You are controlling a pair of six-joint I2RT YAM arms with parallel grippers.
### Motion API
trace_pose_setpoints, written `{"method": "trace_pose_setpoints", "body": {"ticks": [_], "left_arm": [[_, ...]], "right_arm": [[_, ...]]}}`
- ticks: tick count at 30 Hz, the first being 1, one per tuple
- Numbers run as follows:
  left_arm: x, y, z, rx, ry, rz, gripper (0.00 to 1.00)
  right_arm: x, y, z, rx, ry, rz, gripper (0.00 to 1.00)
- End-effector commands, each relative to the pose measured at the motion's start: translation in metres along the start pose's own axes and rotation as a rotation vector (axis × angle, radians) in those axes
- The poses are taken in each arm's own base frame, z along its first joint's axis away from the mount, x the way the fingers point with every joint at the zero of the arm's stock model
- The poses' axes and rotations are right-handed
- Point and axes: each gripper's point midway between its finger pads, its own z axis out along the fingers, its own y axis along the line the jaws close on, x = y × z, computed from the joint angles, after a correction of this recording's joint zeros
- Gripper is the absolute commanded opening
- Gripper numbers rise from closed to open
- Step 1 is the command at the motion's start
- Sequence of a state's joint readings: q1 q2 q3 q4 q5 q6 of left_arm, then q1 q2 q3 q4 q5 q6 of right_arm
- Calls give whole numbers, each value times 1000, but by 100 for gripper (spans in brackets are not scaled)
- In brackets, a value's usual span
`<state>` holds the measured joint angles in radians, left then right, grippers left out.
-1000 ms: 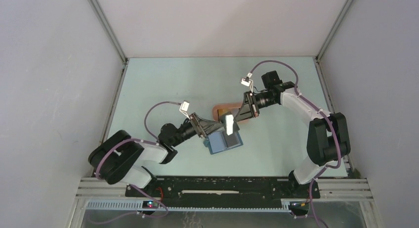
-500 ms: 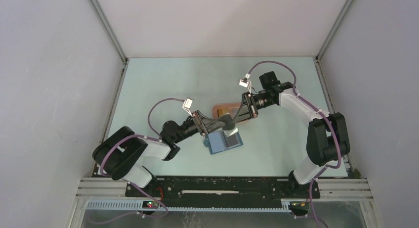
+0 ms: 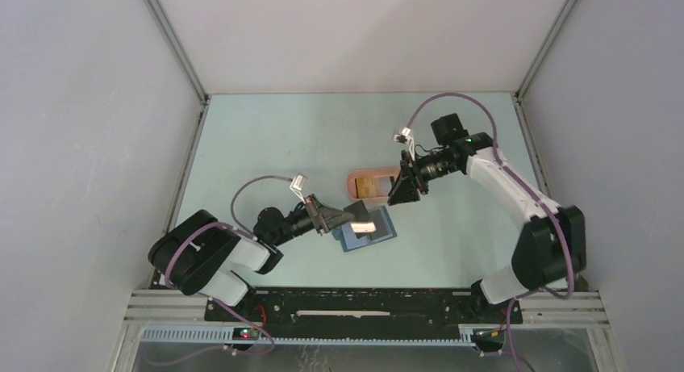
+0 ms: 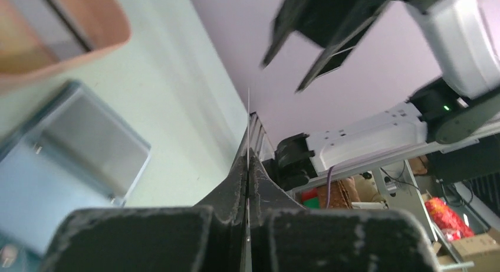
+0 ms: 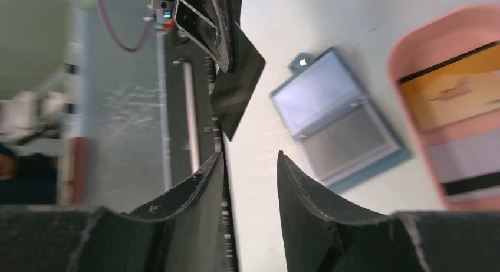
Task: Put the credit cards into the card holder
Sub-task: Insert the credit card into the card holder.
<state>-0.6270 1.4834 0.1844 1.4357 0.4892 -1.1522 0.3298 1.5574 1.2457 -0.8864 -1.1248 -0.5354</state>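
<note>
A dark credit card [image 5: 239,86] is pinched at one end by my left gripper [image 3: 344,220], which is shut on it; the left wrist view shows the card only as a thin edge [image 4: 248,115] between the pressed fingers. It hangs well above the card holder [image 3: 385,231], a blue wallet lying open on the table [image 5: 339,124]. My right gripper [image 3: 403,191] is open and empty, up and to the right of the wallet, with its fingertips [image 5: 219,161] apart. An orange-yellow card [image 5: 454,95] and a grey striped card [image 5: 466,166] lie in the tray.
The peach-pink oval tray [image 3: 350,181] sits just behind the wallet, between the two grippers. Grey walls close in the light-green table on three sides. The arm bases and a black rail run along the near edge.
The right gripper opened, let go of the card and stayed about where it was. The left gripper shut on the card and tilted it down over the open wallet.
</note>
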Motion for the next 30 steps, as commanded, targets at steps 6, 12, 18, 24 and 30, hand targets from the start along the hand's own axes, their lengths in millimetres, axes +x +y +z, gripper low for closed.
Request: {"method": "trace_pose_setpoints", "body": {"ticks": [6, 12, 18, 24, 30], "left_arm": [[12, 45, -14, -162, -56, -79, 0], [9, 66, -11, -233, -90, -92, 0], [11, 84, -7, -279, -88, -106, 0], [13, 98, -8, -322, -92, -108, 0], [13, 109, -5, -350, -97, -103, 0]], "right_arm": [[57, -6, 4, 130, 149, -664, 32], [74, -55, 18, 272, 310, -690, 7], [83, -81, 24, 348, 386, -646, 5], [87, -85, 29, 354, 404, -638, 4], [92, -86, 35, 341, 420, -625, 3]]}}
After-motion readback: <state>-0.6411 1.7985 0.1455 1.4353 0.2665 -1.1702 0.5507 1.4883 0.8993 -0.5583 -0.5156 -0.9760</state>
